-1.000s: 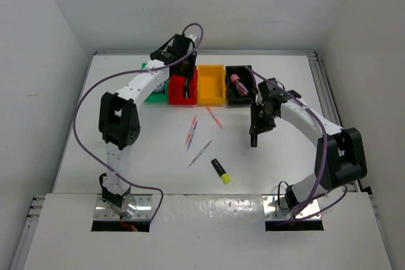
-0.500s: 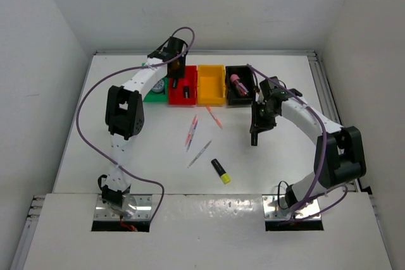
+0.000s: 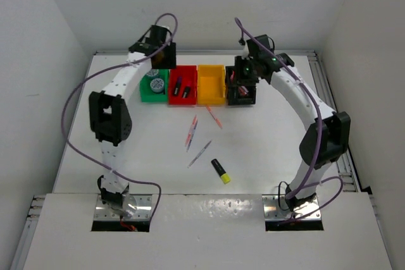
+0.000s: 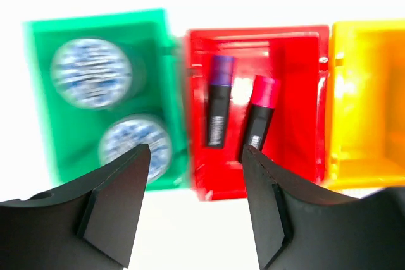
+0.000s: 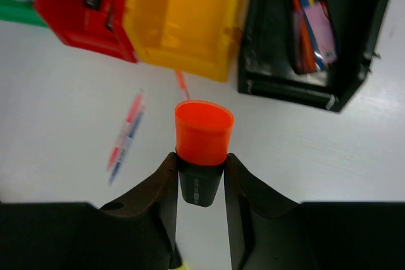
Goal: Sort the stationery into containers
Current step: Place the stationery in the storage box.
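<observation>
My right gripper is shut on an orange-capped highlighter, held above the table just in front of the yellow bin and black bin; in the top view it hangs over the black bin. My left gripper is open and empty above the near edge of the green bin and red bin. The green bin holds two blue-white rolls. The red bin holds a purple-capped highlighter and a pink-capped one.
Four thin pens and a yellow-capped highlighter lie on the white table in front of the bins. The black bin holds a pink-topped, striped item. Walls stand close behind and at both sides.
My left gripper has drawn back and left from over the red bin, where two highlighters now lie. My right gripper has swung from over the table back to the black bin with the orange highlighter.
</observation>
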Available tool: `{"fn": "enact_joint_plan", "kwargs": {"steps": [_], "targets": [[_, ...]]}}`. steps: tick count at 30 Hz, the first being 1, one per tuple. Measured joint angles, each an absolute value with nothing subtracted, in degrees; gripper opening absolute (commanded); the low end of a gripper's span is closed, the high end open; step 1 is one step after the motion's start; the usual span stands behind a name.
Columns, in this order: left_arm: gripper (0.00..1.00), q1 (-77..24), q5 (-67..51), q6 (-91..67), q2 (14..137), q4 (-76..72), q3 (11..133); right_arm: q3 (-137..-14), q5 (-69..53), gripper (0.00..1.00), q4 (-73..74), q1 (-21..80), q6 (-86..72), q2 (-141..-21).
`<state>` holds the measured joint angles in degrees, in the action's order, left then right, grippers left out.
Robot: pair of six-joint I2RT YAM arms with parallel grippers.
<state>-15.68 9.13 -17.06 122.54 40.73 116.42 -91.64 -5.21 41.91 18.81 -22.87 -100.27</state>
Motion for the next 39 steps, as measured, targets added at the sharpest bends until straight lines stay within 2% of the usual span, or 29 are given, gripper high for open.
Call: {"fn": "enact_joint_plan", "kwargs": {"steps": [3,5,7,12,22,39], "targets": [[0.67,-12.45,8.25,-17.04,113.30,40.07,111.70,-97.80,-4.64,0.00,40.01,22.24,-24.10,-103.31],[0.74,-9.74,8.08,-17.04,106.26,39.33,108.33,-102.65,-4.45,0.00,38.96,24.56,-25.32,-106.65],[0.77,-7.20,7.77,-16.95,100.20,38.44,105.47,-107.37,-4.12,0.00,37.45,26.79,-26.00,-110.45],[0.77,-2.17,4.97,-15.38,90.17,37.98,96.25,-115.35,-2.74,0.00,31.88,30.68,-26.87,-121.01],[0.77,3.14,-0.82,-13.30,83.57,40.66,77.78,-116.73,0.32,0.00,19.64,32.03,-28.25,-133.47],[0.76,7.35,-7.90,-13.13,82.85,40.23,76.58,-119.31,2.61,0.00,12.53,35.44,-29.45,-137.91]]}}
